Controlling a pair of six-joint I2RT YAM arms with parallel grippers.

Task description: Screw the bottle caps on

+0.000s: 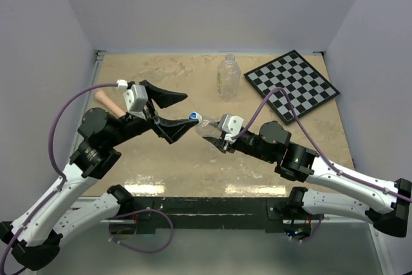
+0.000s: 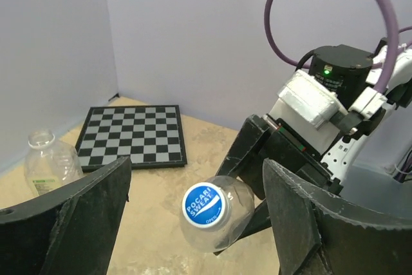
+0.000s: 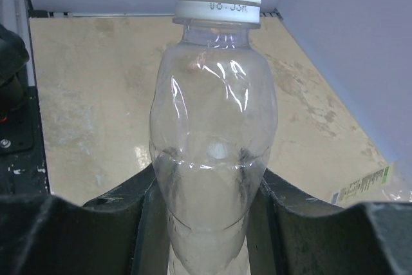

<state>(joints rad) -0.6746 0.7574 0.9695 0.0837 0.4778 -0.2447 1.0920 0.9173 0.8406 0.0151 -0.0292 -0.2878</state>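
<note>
White arms (image 1: 351, 181), black joints (image 1: 96, 122), purple cables (image 2: 386, 24)

Centre: small bottle (image 1: 206, 127); behind, tall bottle (image 1: 227, 76); checkerboard (image 1: 291, 84) to its right; stick (image 1: 107, 101) far left.

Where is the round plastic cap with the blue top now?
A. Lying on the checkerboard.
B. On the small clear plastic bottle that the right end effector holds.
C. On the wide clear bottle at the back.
B: the blue-topped round plastic cap sits on the small clear plastic bottle gripped by the right end effector; the wide clear plastic bottle is uncapped.
</note>
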